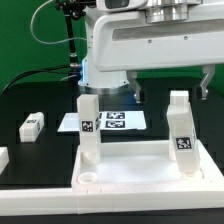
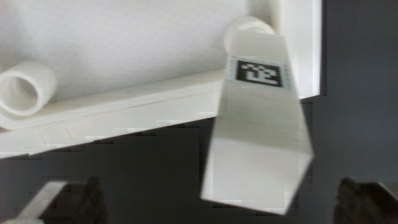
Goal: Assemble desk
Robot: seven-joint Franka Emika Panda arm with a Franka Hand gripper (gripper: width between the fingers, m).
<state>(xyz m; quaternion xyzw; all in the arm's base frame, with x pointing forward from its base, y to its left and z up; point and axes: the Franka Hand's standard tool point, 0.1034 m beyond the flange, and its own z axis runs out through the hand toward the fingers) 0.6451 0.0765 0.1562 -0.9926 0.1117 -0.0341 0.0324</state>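
The white desk tabletop (image 1: 140,180) lies at the front with three white legs standing upright in it, one (image 1: 88,125) on the exterior view's left and two (image 1: 180,125) on its right, one behind the other. My gripper (image 1: 170,88) hangs open just above the front right leg. In the wrist view that leg (image 2: 258,130) rises from a corner of the tabletop rim (image 2: 125,110). Its free end lies between my gripper's (image 2: 217,192) dark fingers (image 2: 63,200), which stand wide apart and clear of it. An empty round socket (image 2: 22,88) shows farther along the rim.
A loose tagged leg (image 1: 32,124) lies on the black table at the exterior view's left, and another white piece (image 1: 3,158) sits at the left edge. The marker board (image 1: 110,122) lies behind the tabletop. The arm's bulk fills the space above.
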